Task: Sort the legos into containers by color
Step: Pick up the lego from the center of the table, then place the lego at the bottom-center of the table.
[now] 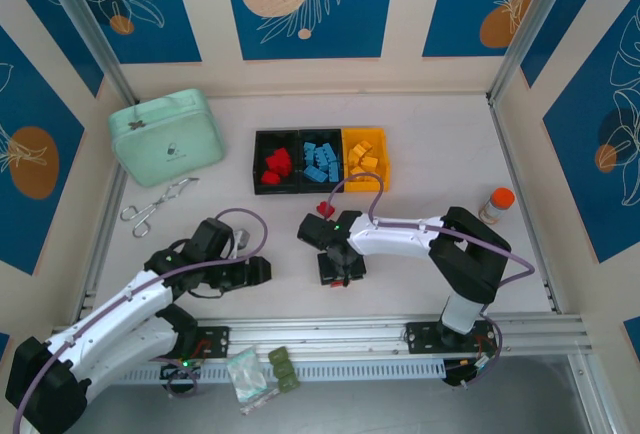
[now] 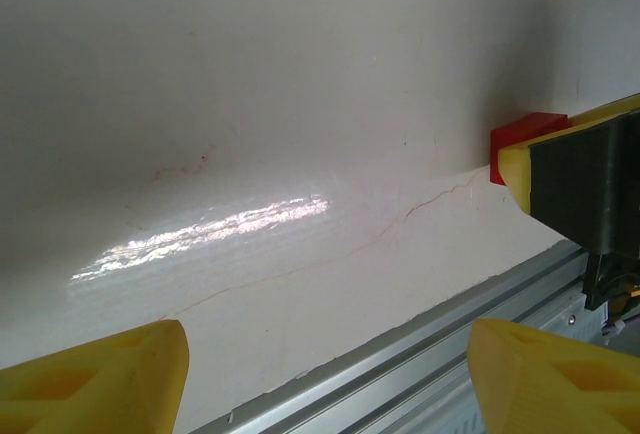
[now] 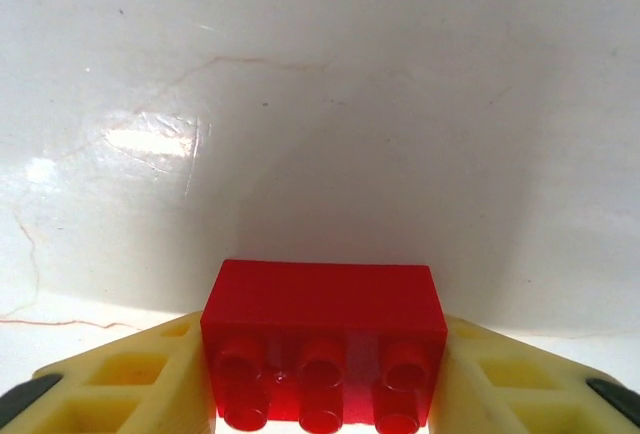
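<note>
One red brick (image 3: 325, 299) is pinched in my right claw (image 3: 322, 394), at 6 o'clock from the bins (image 1: 320, 132). Left claw (image 2: 330, 379) stands spread, at 9 o'clock from the right one. I see red, blue and yellow bricks (image 1: 322, 161) sorted in the bins.

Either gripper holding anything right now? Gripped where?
Right gripper holds a red lego, one finger on each of its two short ends, studs toward the wrist camera. Left gripper is open and empty.
</note>
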Controlling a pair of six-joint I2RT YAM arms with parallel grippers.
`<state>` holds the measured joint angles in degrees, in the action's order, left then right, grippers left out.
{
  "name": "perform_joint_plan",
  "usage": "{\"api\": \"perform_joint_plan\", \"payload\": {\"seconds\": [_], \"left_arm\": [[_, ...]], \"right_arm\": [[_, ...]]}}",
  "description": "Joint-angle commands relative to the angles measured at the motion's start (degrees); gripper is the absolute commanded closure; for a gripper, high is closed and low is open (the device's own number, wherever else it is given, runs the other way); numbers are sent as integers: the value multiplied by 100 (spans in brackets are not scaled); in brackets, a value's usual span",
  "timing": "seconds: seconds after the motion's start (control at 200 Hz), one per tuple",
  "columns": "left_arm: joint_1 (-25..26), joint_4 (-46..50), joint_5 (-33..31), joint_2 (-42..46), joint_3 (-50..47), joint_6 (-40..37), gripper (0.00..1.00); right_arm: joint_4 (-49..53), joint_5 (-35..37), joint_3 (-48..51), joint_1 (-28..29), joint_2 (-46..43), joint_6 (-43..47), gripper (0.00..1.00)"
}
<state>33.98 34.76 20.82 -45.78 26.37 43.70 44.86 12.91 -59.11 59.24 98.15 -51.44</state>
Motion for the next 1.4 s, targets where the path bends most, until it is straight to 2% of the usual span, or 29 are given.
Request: {"api": "perform_joint_plan", "payload": {"seconds": [0.0, 0.27, 0.43, 0.73, 1.196, 1.281, 1.396], "left_arm": [[-16, -127, 49, 91, -62, 119, 27], [-14, -175, -338, 461, -61, 442, 27], [-17, -40, -548, 553, -92, 502, 27], [-23, -131, -638, 552, -130, 678, 27], [-23, -286, -632, 420, -167, 745, 27], [-24, -302, -623, 412, -184, 768, 27], [-23, -343, -605, 381, -220, 791, 27]], "right_arm": [[308, 26, -186, 15, -100, 48, 54], [626, 120, -1049, -272, -428, 705, 55], [501, -42, -1965, -715, -90, 1345, 55], [789, -375, -4618, -1370, 1511, 2175, 54], [1699, -1064, -9157, -2135, 4601, 2125, 54], [1610, -1205, -9567, -2218, 4922, 1999, 54], [1070, -1621, -9411, -2320, 4986, 1825, 54]]}}
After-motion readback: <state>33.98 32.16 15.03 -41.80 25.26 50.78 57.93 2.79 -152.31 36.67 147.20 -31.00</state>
